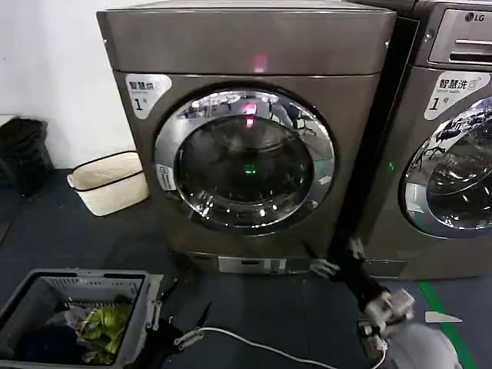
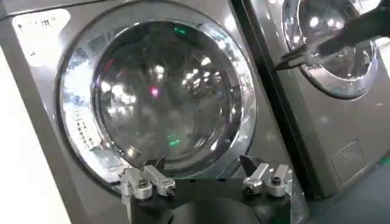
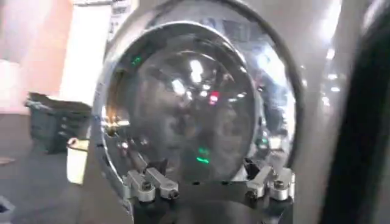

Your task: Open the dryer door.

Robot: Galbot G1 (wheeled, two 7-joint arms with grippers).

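Dryer door point(image 1: 244, 160) shut. Right gripper point(image 1: 326, 267) low beside dryer point(image 1: 254, 46), jaws apart; left gripper point(image 2: 205, 178) likewise. Risk: slipping off slick chrome ring.

The dryer point(image 1: 246, 146) is seen from above and in front by the head camera. Its closed dryer door point(image 2: 155, 91) is faced at close range by both wrist cameras, each from low down.
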